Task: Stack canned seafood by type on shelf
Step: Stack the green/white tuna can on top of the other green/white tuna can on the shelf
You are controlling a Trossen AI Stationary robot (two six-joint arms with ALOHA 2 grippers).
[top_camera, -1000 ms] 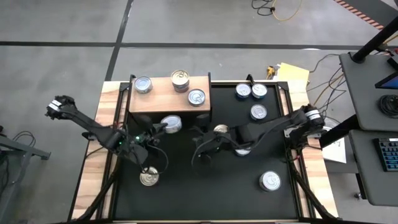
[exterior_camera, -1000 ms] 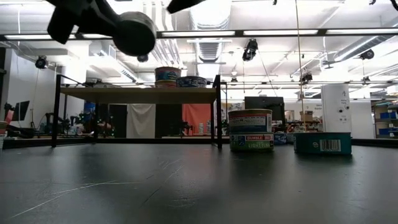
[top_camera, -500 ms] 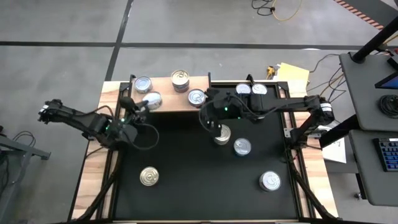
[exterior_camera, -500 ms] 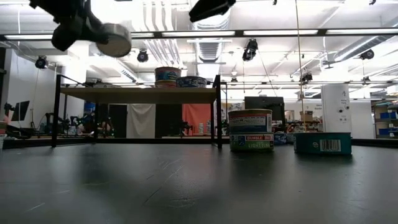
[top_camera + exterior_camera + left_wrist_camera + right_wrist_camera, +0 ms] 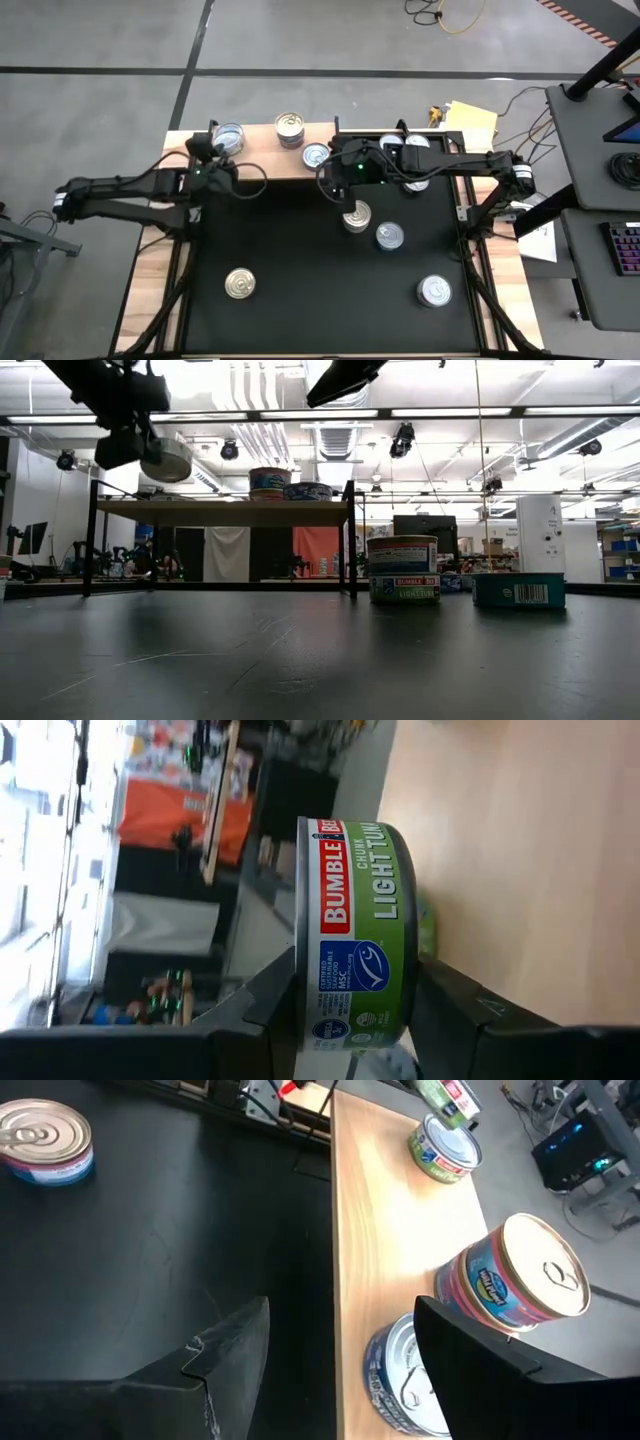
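left tool: clamped on green-label tin, over shelf left end
right tool: fingers apart, empty, above shelf front edge near blue tin

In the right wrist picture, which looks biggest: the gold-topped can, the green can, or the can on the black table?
1. Gold-topped can, largest, though it is also nearest the camera.
2. Can on the black table.
3. Green can.
The last two look nearly alike.
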